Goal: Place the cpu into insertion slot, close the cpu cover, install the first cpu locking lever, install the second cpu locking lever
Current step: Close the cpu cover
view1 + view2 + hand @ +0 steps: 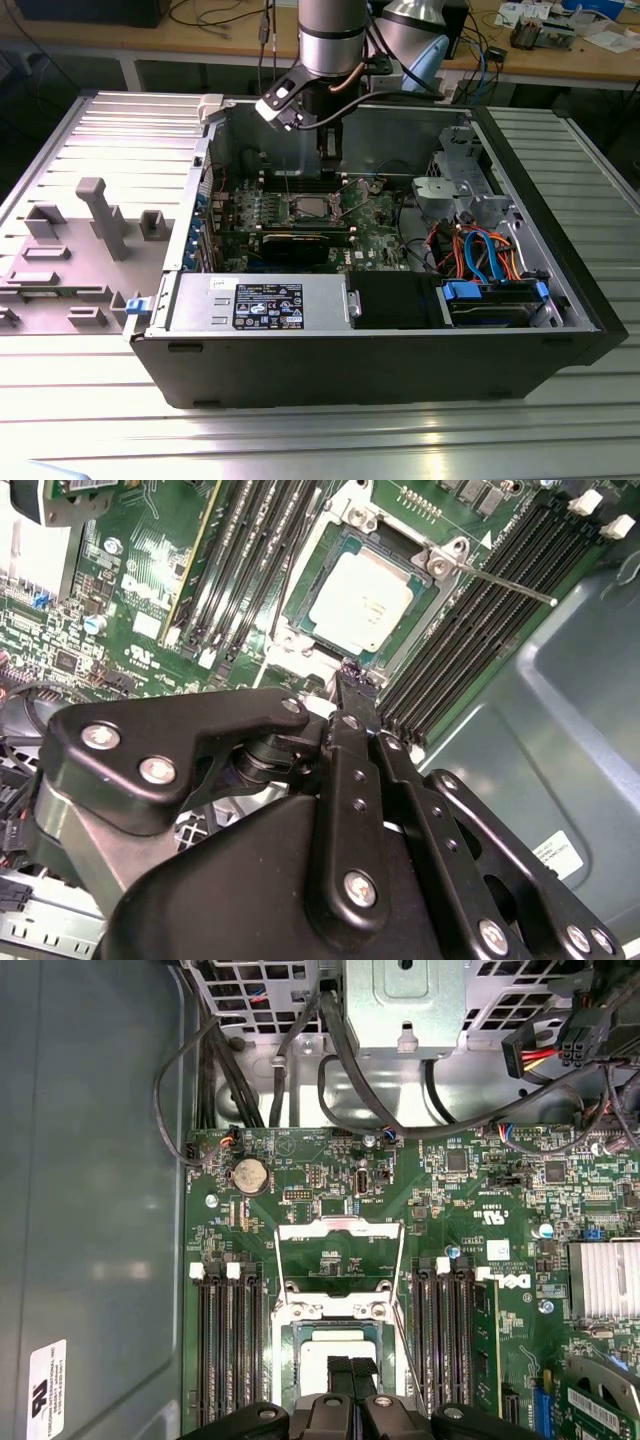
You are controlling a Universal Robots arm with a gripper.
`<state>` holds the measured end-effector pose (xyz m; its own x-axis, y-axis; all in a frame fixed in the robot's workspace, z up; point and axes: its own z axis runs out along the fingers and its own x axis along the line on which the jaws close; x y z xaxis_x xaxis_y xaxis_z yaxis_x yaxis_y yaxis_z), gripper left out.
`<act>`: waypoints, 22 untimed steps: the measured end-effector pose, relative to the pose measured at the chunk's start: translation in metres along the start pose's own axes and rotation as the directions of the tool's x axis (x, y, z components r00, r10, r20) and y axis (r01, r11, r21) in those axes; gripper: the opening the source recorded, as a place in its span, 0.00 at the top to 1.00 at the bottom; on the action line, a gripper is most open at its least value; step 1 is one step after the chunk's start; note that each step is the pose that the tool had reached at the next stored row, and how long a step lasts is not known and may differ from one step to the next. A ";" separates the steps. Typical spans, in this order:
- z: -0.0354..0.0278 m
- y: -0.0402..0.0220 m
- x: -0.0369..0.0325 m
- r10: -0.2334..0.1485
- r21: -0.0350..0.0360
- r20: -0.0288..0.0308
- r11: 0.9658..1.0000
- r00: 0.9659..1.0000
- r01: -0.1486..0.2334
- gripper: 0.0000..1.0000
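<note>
The cpu (360,600), a silvery square chip, lies in the insertion slot (300,605) on the green board. It also shows at the centre of the board in the exterior view (305,207). The cpu cover (340,1232) is swung open, away from the slot, with a thin lever rod (500,583) sticking out beside the slot. My gripper (352,677) hangs just above the slot's edge with its fingers (340,1372) pressed together and nothing between them. In the exterior view the gripper (328,155) reaches down into the open case.
Long black memory slots (225,1350) flank the socket on both sides. A drive cage (455,190) with coloured cables stands at the exterior view's right, and a power supply (260,300) sits at the front. The case wall (570,710) is close by.
</note>
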<state>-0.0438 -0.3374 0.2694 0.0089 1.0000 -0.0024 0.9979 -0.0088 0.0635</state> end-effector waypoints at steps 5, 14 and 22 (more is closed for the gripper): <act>0.0001 0.0021 0.0000 0.000 0.000 0.000 1.000 1.000 0.000 0.89; 0.0003 0.0041 0.0000 0.000 0.000 0.000 1.000 1.000 0.000 0.89; -0.0026 0.0044 0.0001 0.000 0.000 0.000 1.000 1.000 0.000 0.89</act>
<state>-0.0396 -0.3374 0.2723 0.0090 1.0000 -0.0022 0.9979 -0.0088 0.0636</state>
